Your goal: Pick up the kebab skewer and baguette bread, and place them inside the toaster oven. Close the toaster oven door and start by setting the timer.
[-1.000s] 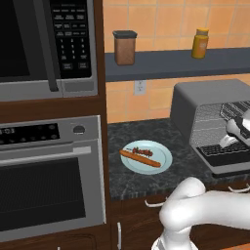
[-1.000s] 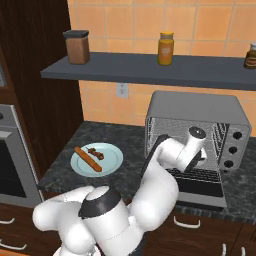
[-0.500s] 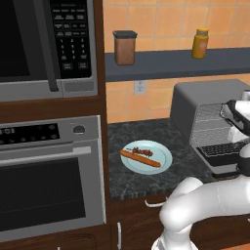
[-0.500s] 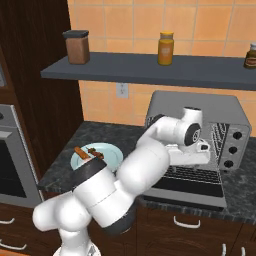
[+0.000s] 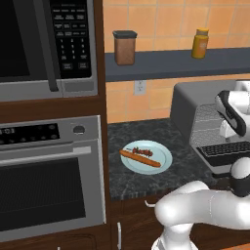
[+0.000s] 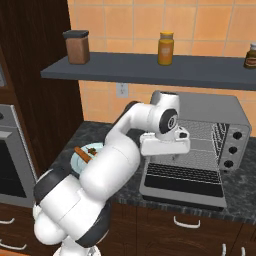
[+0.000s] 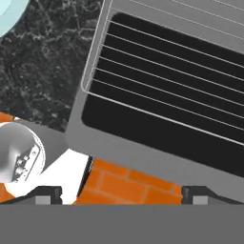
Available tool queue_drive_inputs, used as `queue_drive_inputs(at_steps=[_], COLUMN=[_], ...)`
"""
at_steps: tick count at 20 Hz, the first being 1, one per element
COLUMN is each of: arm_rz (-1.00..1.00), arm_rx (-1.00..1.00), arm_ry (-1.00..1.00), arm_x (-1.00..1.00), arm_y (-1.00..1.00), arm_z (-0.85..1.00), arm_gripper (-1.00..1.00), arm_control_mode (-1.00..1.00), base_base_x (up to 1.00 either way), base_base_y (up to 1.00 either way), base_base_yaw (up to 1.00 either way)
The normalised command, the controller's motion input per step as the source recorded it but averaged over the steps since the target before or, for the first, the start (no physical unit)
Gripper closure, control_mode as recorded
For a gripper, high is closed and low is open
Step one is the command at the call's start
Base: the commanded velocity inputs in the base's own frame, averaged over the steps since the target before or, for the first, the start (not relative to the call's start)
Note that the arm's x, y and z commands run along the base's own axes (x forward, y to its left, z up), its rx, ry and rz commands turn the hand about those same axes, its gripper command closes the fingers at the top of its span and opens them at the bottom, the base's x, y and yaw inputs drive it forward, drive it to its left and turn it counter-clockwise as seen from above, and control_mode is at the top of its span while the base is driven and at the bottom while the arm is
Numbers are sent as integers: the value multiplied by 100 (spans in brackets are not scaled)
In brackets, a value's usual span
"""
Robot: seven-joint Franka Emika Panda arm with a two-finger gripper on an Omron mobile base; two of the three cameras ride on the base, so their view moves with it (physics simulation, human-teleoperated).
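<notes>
Gripper [image 7: 122, 193] is pointing down over the toaster oven door [image 6: 183, 181], and we are seeing its two dark fingertips [image 7: 47, 194] spread wide apart at the bottom of the hand view, with nothing between them. That door is lying folded down flat on the dark speckled counter [image 5: 141, 136], its dark glass panel crossed by thin wire lines in the hand view. We are looking at the white hand block [image 6: 165, 145] hanging just above the door, in front of the toaster oven [image 6: 210, 125], whose mouth is standing open with wire racks showing inside. Three dials are sitting in a column on the oven's right front panel.

Over on the left of the counter, we are watching the light blue plate [image 5: 163, 163], well apart from the oven. Lying across it is the baguette bread [image 5: 140, 158], long and orange-brown, and just behind it the kebab skewer [image 5: 143, 150] with its dark red chunks; we cannot tell whether the two are touching. In the right base view the arm is covering most of that plate.

Up on the grey shelf [image 6: 125, 70], a brown canister [image 6: 77, 47] and an orange jar [image 6: 166, 48] are standing. To the left we are seeing a black-panelled microwave [image 5: 46, 46] above a built-in steel oven [image 5: 51, 178].
</notes>
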Motion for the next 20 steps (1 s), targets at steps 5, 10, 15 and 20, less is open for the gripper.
queue_drive_inputs(at_steps=[5,10,15,20], arm_rz=[15,14,1,6], arm_rx=[-4,0,-1,-3], arm_ry=[-19,-10,-2,0], arm_x=[1,12,52,59], arm_y=[100,100,79,55], arm_z=[0,-5,-18,-32], arm_gripper=[-100,-100,-100,-100], arm_control_mode=[-100,-100,-100,-100], base_base_x=[0,0,0,0], base_base_y=[0,0,0,0], base_base_yaw=[0,0,0,0])
